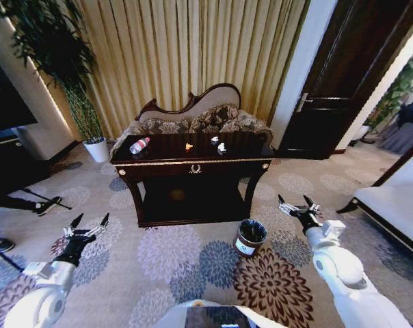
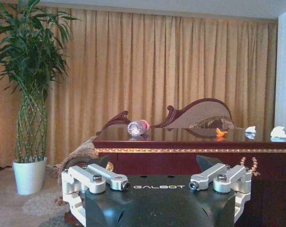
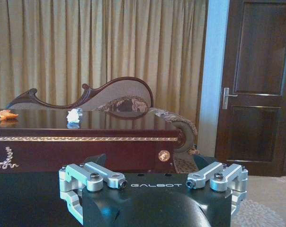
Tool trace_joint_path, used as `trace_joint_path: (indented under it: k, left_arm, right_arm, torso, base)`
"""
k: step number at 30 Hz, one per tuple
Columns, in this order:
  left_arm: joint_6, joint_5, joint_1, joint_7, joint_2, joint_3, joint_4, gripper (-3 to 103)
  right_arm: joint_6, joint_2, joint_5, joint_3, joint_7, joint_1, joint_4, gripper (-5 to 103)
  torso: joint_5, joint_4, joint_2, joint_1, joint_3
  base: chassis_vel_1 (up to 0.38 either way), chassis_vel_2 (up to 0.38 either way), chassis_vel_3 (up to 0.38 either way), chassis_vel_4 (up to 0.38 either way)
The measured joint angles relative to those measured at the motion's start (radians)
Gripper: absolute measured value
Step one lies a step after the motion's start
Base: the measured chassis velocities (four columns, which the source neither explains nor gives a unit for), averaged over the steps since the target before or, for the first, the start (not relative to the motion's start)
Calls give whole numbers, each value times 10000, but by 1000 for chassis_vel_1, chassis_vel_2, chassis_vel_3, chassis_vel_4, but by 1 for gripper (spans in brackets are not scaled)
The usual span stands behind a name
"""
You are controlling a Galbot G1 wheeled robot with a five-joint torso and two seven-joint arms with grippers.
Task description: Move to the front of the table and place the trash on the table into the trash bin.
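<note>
The long dark glossy wooden table (image 1: pixel 193 162) carried a clear red-capped plastic bottle (image 1: pixel 139 145) lying on its side, a small orange scrap (image 1: pixel 188 146) and white crumpled scraps (image 1: pixel 221 146) too small to make out. The small round dark brown bin (image 1: pixel 249 237) stood on the carpet by the table's right front leg, while the left gripper (image 1: pixel 87 226) and right gripper (image 1: pixel 297 205) were held out level at about table-top height with fingers spread wide and empty, their dark tips showing in the wrist views.

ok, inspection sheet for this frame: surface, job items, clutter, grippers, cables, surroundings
Surface: dark glossy table with gold trim, ahead of the robot, in front of the sofa.
Job's things: bottle lying on its side at the table's left end; orange scrap mid-top; two white scraps to its right. Trash bin on the carpet by the table's right front leg.
Clutter: nothing seen.
Grippers: left gripper open, at about table-top height on the left; right gripper open, at about table-top height on the right, near the bin. Both hold nothing.
Cables: nothing seen.
Surroundings: curtains, potted plant left, dark door right.
</note>
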Motion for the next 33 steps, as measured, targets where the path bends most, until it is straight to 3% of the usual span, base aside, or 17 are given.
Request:
trace_joint_path:
  k: [33]
  left_arm:
    - [-154,-21,-58,168,-106,37,329,100]
  right_arm:
    - [29,257,-235,-340,0,390,-186,100]
  torso:
    - [-3,1,0,0,0]
  base:
    - [-187,193,185,-187]
